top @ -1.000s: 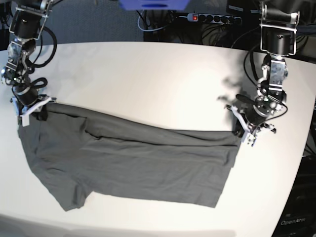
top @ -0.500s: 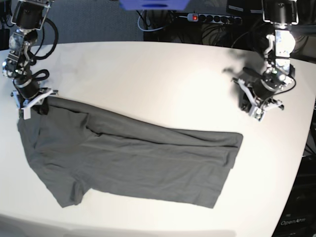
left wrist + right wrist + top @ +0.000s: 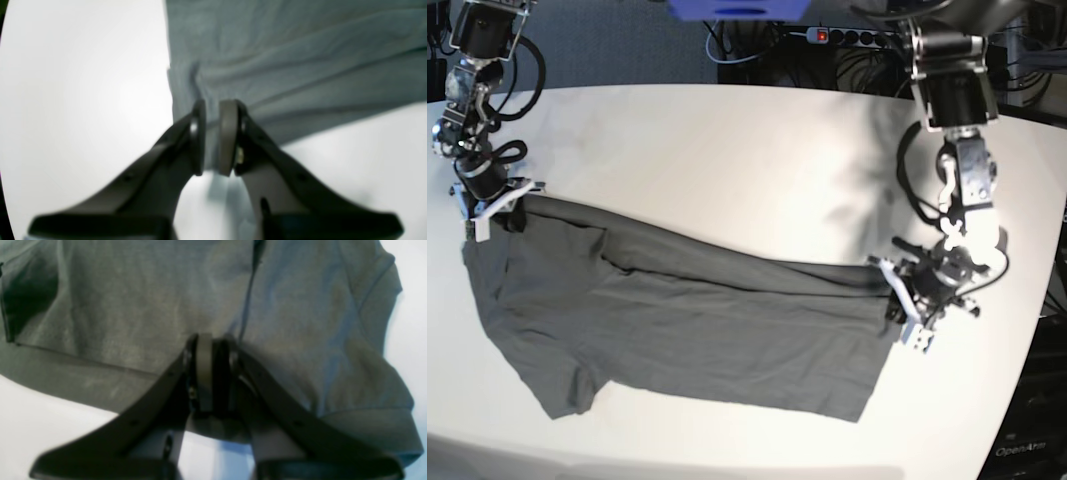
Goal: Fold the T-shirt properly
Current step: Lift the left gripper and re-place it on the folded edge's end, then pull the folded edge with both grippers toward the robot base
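Note:
The dark grey T-shirt point(image 3: 697, 320) lies flat across the white table point(image 3: 727, 160), sleeve end to the left, hem to the right. My right gripper point(image 3: 507, 212) sits at its upper left corner. In the right wrist view the right gripper point(image 3: 215, 340) is shut on the T-shirt point(image 3: 133, 306). My left gripper point(image 3: 905, 315) is at the shirt's right edge. In the left wrist view the left gripper point(image 3: 213, 110) has its jaws almost together over the hem corner of the T-shirt point(image 3: 300, 50). I cannot tell whether it pinches cloth. No white label mark shows.
A power strip point(image 3: 857, 38) and cables lie behind the table's far edge. The table's curved right edge point(image 3: 1037, 320) is close to the left arm. White table surface stretches behind the shirt.
My left arm lifted off the shirt's upper right corner, then came back above the right edge. My right gripper shifted slightly back, taking the left corner with it.

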Tool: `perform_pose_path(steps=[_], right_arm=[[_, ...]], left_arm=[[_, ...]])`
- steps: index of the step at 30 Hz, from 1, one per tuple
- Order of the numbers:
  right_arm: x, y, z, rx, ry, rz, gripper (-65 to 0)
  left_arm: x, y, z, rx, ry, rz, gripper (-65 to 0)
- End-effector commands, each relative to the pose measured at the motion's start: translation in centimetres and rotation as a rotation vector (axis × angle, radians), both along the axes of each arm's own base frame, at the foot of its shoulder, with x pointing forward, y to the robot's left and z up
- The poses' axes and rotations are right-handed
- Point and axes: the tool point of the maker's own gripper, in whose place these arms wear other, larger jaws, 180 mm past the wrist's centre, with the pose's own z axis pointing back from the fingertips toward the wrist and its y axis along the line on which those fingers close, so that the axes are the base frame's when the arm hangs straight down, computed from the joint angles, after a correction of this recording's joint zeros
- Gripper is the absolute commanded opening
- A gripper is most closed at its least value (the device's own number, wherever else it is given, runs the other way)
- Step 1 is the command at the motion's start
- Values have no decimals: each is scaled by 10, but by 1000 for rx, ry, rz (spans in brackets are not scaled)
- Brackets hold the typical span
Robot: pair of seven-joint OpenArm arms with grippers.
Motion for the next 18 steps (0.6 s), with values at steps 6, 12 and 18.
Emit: perform_pose_path(steps=[6, 12, 18], right_arm=[[-25, -1, -24, -37, 162, 27, -596], [-25, -2, -24, -38, 161, 25, -596], [-26, -2, -25, -37, 162, 24, -596]], left_arm=[[26, -33, -28, 33, 34, -53, -579], [16, -43, -63, 57, 90, -90, -579], [7, -12, -78, 48, 127, -27, -579]])
